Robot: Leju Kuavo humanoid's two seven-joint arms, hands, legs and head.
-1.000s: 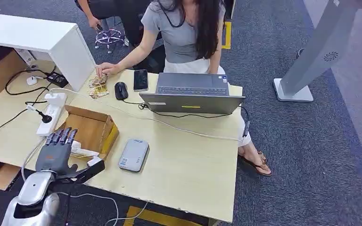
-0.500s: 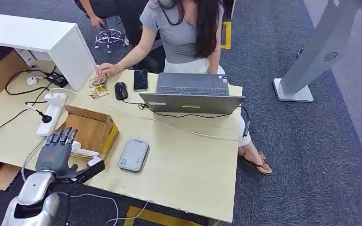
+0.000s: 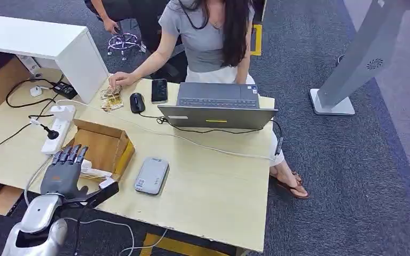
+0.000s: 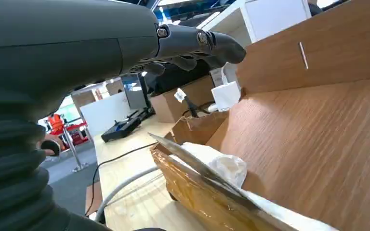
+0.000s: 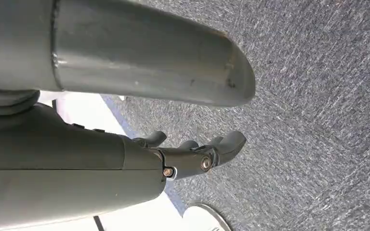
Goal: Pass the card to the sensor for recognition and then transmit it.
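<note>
My left hand hovers at the table's near left corner, over the near edge of an open cardboard box. Its fingers lie straight and spread and its thumb sticks out to the right; it holds nothing. White cards lie in the box beside its fingers. In the left wrist view a thin flat card rests on the box's edge below the hand. The grey card sensor lies on the table just right of the box. My right hand hangs over carpet, its loosely curled fingers holding nothing.
A person sits at the far side behind a laptop, one hand on small packets. A phone, a mouse, a power strip and cables lie on the table. A white kiosk stand rises at the right.
</note>
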